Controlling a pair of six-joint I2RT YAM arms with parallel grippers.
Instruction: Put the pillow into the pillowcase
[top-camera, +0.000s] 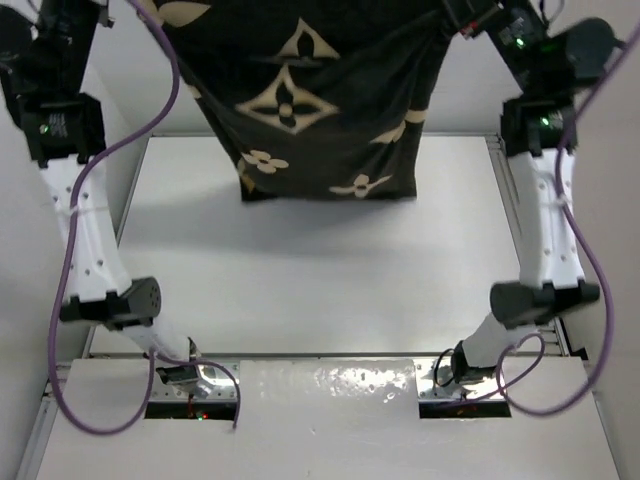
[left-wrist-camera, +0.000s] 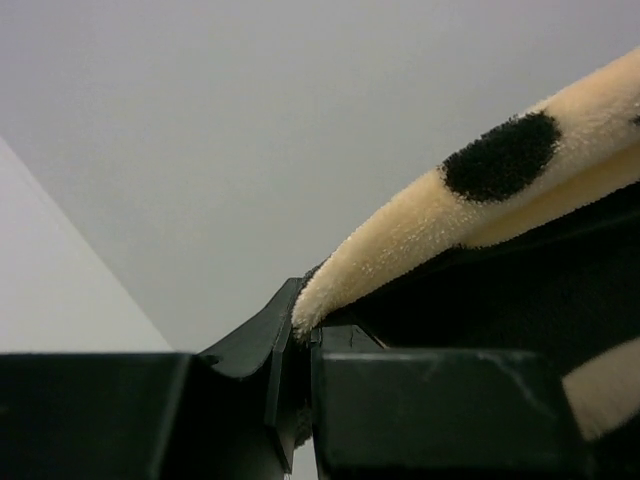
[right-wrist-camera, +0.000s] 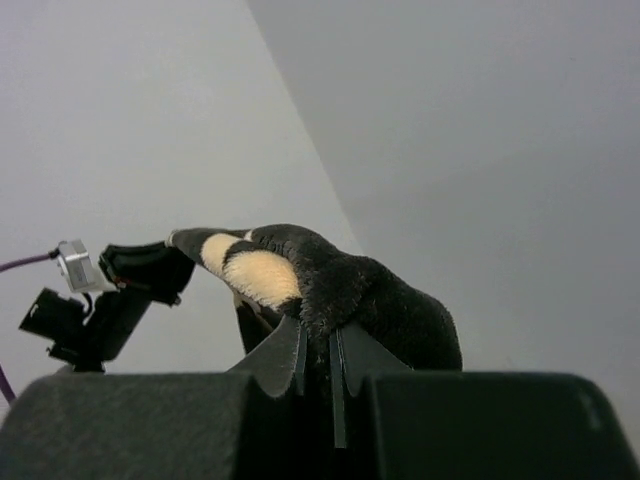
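My left pincer (left-wrist-camera: 298, 345) and right pincer (right-wrist-camera: 315, 350) each pinch the pillowcase (top-camera: 310, 100) edge. Shallow bite on velvet: its weight could pull it free.

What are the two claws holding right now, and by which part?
Both hold the pillowcase: the left claw pinches an edge, the right claw a bunched corner.

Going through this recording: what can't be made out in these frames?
The pillow: in no view; the pillowcase fabric would hide it if it were inside.
The pillowcase's top edge: top view, cut off by the frame's upper edge.
The left gripper and right gripper: their fingers are outside the top view, seen only in the wrist views.
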